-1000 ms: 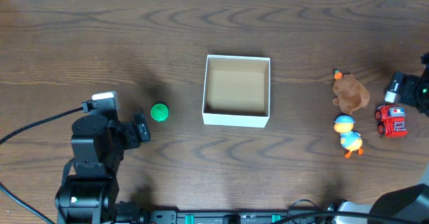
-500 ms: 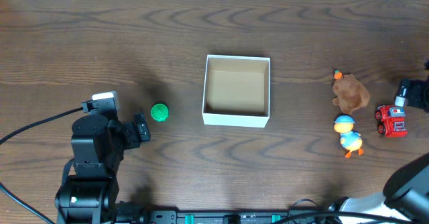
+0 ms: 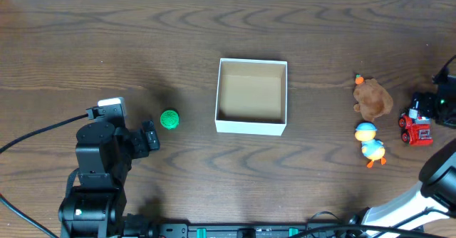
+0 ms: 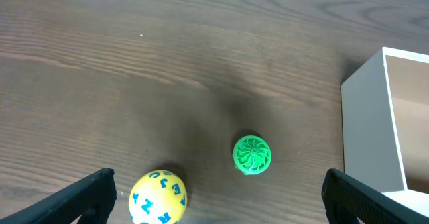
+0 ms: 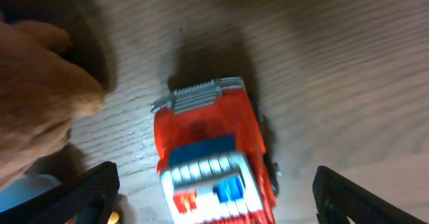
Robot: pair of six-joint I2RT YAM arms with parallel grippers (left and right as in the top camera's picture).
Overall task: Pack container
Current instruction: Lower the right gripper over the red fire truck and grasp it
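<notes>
The container (image 3: 251, 126), a white-walled box with a tan inside, stands mid-table and holds nothing; its left wall shows in the left wrist view (image 4: 365, 127). My left gripper (image 3: 151, 137) is open just left of a green ribbed ball (image 3: 169, 119), seen also in the left wrist view (image 4: 252, 155), with a yellow lettered ball (image 4: 158, 198) between its fingers, untouched. My right gripper (image 3: 422, 110) is open over a red toy fire truck (image 3: 417, 129), which lies between its fingers (image 5: 213, 153). A brown plush (image 3: 372, 99) and a duck toy (image 3: 370, 143) lie left of the truck.
The left arm's base and cable (image 3: 92, 174) fill the front left. The right arm (image 3: 438, 174) comes in from the front right corner. The table's far edge runs along the top.
My right gripper has moved down and slightly toward the front, ending directly over the red fire truck. The left arm and the toys have not moved.
</notes>
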